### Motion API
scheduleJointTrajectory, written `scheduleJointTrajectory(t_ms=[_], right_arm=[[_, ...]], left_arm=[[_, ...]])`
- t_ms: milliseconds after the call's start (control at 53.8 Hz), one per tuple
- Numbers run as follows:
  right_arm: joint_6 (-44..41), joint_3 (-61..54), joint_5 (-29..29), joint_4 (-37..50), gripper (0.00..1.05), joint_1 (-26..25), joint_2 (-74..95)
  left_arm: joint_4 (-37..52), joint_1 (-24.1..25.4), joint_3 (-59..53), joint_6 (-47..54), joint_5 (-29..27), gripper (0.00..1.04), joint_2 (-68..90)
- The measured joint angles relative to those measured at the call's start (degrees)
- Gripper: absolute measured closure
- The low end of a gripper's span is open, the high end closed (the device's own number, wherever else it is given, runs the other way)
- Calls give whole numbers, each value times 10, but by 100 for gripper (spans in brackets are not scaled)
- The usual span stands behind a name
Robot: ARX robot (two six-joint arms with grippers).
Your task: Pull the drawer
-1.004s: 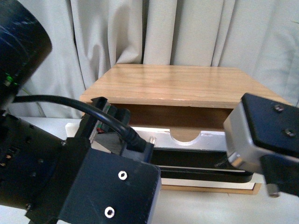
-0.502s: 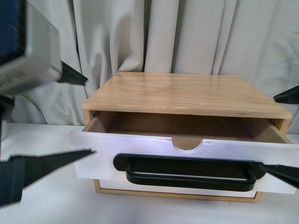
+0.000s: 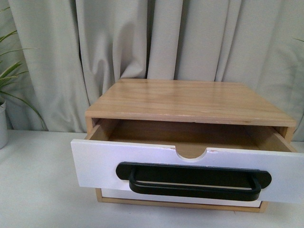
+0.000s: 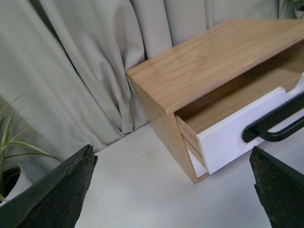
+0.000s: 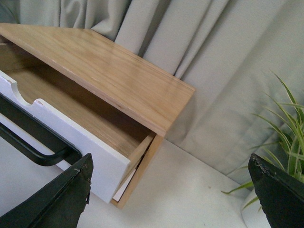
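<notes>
One light wooden cabinet [image 3: 190, 97] sits on one white table [image 3: 42, 190]. It has two drawers: one wide white-fronted drawer [image 3: 95, 164] and one plain white-fronted drawer [image 3: 114, 194]. There is one long black bar handle [image 3: 194, 173] and one semicircular notch [image 3: 191, 151]. There are two plants: one left potted plant [image 3: 2, 126] and one right potted plant [image 5: 290, 142]. There is one grey pleated curtain [image 3: 118, 42]. Two grippers show, the left gripper [image 4: 171, 190] and the right gripper [image 5: 171, 190], each with two black fingertips spread wide.

Potted plant [image 3: 3, 124] on white table [image 3: 38, 190], grey curtain [image 3: 118, 38] behind.
</notes>
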Motion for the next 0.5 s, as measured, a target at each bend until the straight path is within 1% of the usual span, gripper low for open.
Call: scheduleJointTrajectory(t_ms=[37,93,167,204,279,446,465,502], right_arm=[[17,-14,-11,-24,9,-20,-37],[37,-26,-18,-70,9,-34,-90],[68,-30,-10,-111,9,-40,-130],[78,-30,-7,-120,9,-41,-140],[99,-30,-4,-124,9,-42,-148],[109,-31,-3,-125,9,-42,-147],[114,-31,10,-127,10,-39,-150],[139,-32,82,-140,16,-20,-161]], left_arm=[[-21,15,-6,-21,3,6,-44],[-36,41,-24,-30,4,6,-107],[-57,82,-35,-58,38,6,-148],[-59,106,-42,-76,49,6,-158],[-59,129,-50,-97,46,6,-162],[-59,132,-50,-107,53,6,-163],[-59,132,-50,-108,53,6,-163],[-59,132,-50,-110,53,6,-163]])
